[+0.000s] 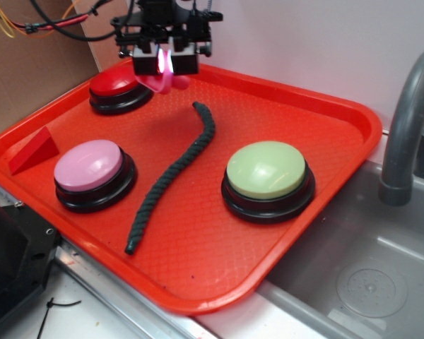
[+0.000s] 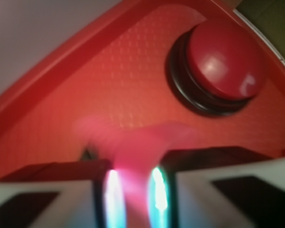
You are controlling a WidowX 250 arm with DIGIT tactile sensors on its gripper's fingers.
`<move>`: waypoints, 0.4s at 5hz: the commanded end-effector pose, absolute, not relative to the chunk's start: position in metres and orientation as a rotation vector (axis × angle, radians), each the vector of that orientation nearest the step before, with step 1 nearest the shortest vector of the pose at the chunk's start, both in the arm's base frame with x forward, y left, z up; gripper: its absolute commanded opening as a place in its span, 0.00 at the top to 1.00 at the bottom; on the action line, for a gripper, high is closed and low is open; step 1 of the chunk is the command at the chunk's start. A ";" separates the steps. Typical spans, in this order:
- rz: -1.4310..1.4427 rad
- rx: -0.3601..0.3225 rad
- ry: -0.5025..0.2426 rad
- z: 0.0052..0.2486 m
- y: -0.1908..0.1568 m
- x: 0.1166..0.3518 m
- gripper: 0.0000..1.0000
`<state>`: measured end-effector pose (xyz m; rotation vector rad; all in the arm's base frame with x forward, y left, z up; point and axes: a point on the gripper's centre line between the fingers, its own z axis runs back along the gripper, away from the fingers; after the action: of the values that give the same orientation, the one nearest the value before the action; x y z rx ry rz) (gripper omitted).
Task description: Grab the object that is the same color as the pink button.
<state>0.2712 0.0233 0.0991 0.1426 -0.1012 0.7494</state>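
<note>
The gripper [image 1: 165, 65] is positioned above the rear left area of the red tray [image 1: 318, 212], with its jaws drawn close together on the hot-pink toy bolt [image 1: 167, 82]. In the wrist view the bolt [image 2: 137, 149] is clamped between the two fingers, and its head protrudes past the fingertips; that view is blurred, so the thread detail cannot be resolved. In the exterior view the bolt hangs below the gripper, clear of the tray surface.

The red-topped button [image 1: 116, 90] sits just left of the gripper at the tray's rear left corner; it also appears in the wrist view [image 2: 223, 66]. A dark green twisted rope [image 1: 175, 169] lies along the tray centre, running from near the gripper toward the front edge. The pink button [image 1: 90, 171] stands left of the rope, with a red wedge block [image 1: 34, 150] beside it at the tray's left edge. A light green-topped button [image 1: 267, 178] stands right of the rope. A grey faucet [image 1: 410, 120] rises over the sink [image 1: 367, 282] at the right.
</note>
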 end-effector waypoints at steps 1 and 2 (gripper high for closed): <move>0.339 0.034 -0.160 0.210 0.025 0.208 1.00; 0.233 0.030 -0.158 0.230 0.027 0.188 1.00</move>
<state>0.1809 0.0118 0.2146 0.0350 -0.1096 0.2312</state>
